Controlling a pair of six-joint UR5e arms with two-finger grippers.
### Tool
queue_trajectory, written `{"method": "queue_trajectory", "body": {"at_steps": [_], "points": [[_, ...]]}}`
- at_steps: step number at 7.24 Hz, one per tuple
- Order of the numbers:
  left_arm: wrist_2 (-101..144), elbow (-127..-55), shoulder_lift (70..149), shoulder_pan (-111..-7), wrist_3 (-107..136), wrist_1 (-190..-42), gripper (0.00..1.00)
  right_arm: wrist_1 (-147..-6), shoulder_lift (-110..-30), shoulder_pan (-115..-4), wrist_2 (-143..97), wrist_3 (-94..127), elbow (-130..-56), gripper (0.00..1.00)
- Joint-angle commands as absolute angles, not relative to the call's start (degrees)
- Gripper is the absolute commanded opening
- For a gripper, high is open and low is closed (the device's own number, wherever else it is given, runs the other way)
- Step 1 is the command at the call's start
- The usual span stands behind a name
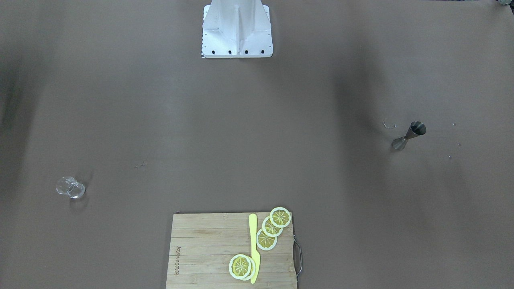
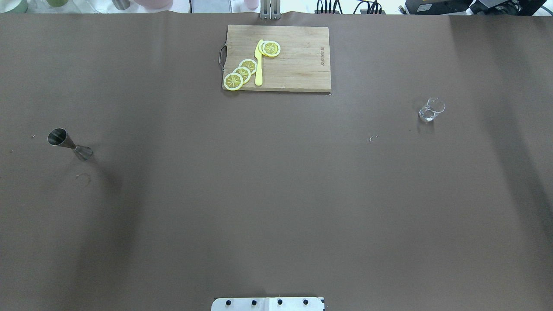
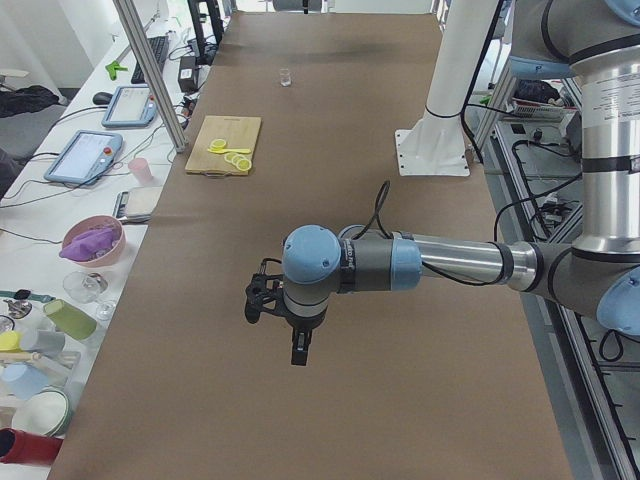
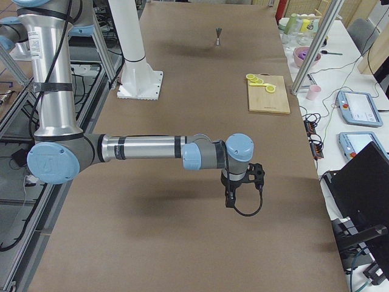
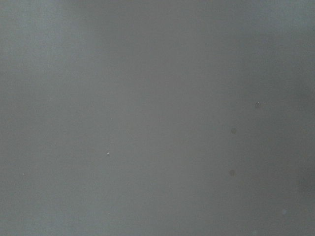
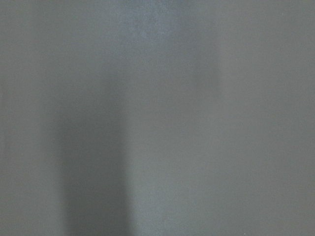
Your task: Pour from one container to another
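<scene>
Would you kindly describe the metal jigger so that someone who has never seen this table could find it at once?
On the brown table, start from the wooden cutting board at the far edge and look toward the robot's left end. The jigger stands alone, upright. It is silver-grey metal and hourglass-shaped, unlike the clear glass cup at the opposite end.

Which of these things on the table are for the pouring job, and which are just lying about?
For the job: metal jigger, small clear glass.
Lying about: wooden cutting board, lemon slices, yellow knife.
</scene>
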State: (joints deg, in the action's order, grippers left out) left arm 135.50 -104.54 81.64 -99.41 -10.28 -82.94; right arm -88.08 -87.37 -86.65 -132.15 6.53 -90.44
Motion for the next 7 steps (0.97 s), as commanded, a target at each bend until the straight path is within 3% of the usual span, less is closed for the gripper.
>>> {"method": "queue_trajectory", "body": {"at_steps": [1,7], "points": [[135.5,-104.6,81.7,-99.5,-10.3,-83.1,0.98,-88.2,-87.4,-86.7,-131.7,6.5,-90.4,1.00],[135.5,-104.3,81.5,-99.5,-10.4,-83.1,0.98,-87.9,-87.3,-86.7,-129.1,6.4,-89.9,1.00]]}}
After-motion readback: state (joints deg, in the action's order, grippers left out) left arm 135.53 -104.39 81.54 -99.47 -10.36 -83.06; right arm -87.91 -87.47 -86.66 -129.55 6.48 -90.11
